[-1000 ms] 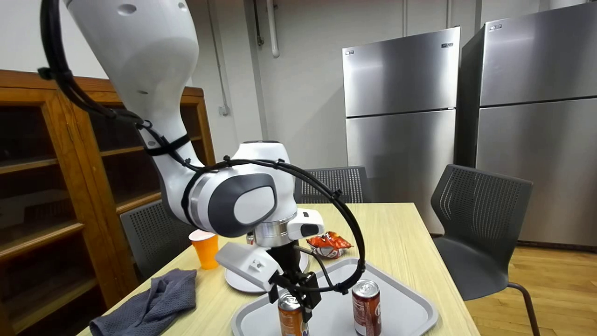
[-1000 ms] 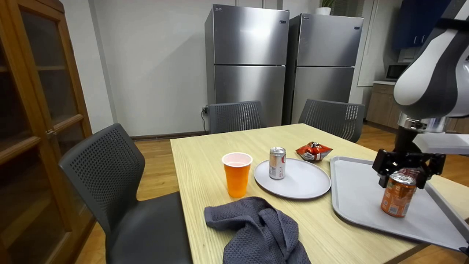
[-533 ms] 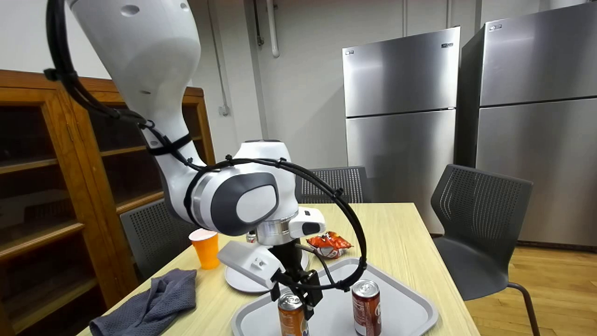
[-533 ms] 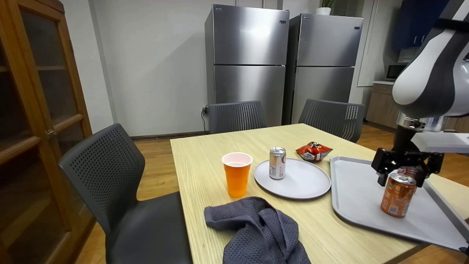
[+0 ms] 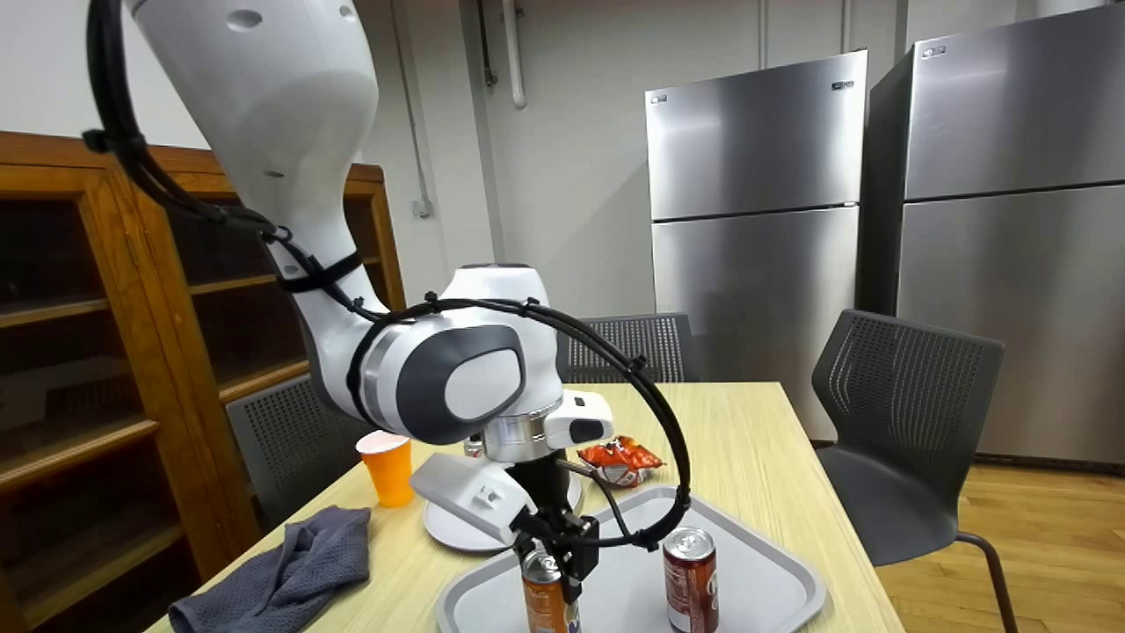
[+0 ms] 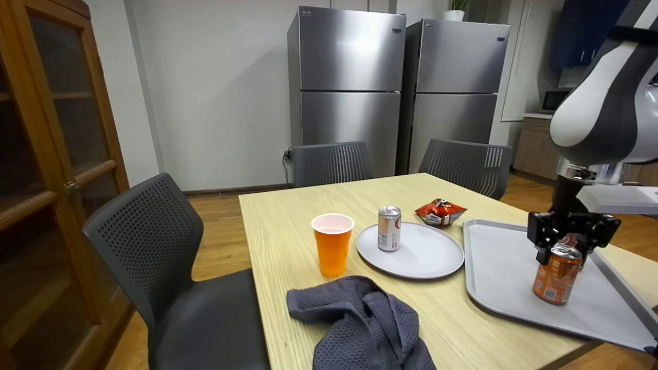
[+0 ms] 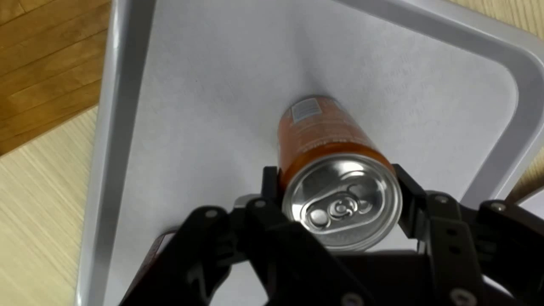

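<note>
An orange soda can (image 7: 327,127) stands on a grey tray (image 7: 204,127), its silver lid facing the wrist camera. My gripper (image 7: 338,185) is shut on its upper part, one black finger pad (image 7: 270,182) against each side. From outside, the gripper (image 6: 564,253) comes down from above around the top of the orange can (image 6: 556,282). In an exterior view the near finger partly covers the orange can (image 5: 547,602). A dark red can (image 5: 691,580) stands apart on the same tray; the gripper mostly hides it in the wrist view.
Beside the tray lies a round plate (image 6: 432,257) bearing a silver can (image 6: 389,228). Near it are an orange cup (image 6: 333,252), a red snack bag (image 6: 440,211) and a crumpled dark cloth (image 6: 370,324). Grey chairs (image 5: 905,440) stand round the wooden table (image 6: 288,221).
The arm first shifted very slightly, then held still. In the last half second my fingers came together onto the orange can, and the can moved a little.
</note>
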Controlling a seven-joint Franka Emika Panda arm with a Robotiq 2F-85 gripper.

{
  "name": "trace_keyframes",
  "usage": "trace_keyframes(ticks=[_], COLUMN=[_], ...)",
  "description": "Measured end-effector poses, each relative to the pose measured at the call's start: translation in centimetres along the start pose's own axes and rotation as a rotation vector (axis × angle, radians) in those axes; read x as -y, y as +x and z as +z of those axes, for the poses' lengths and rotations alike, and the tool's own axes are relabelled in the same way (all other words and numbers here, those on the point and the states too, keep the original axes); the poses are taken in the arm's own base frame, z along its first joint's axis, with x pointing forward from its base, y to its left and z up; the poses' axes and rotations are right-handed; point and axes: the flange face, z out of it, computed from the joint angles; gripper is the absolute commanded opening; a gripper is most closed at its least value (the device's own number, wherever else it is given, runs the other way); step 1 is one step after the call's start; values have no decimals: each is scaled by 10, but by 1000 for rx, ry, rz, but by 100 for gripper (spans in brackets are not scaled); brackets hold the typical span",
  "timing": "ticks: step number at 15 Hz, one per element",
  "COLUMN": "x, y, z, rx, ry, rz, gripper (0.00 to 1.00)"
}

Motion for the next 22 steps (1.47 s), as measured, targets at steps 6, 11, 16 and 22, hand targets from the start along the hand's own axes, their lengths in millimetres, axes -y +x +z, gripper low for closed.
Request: trace_keyframes(ticks=[6,11,16,22], x=[-1,0,5,35], y=[1,10,20,29], z=[-1,-19,-49,-72], rx=[-4,-48,-112,-155], ry=[6,15,32,52], rz=[22,27,24,-13], gripper=[38,38,38,38])
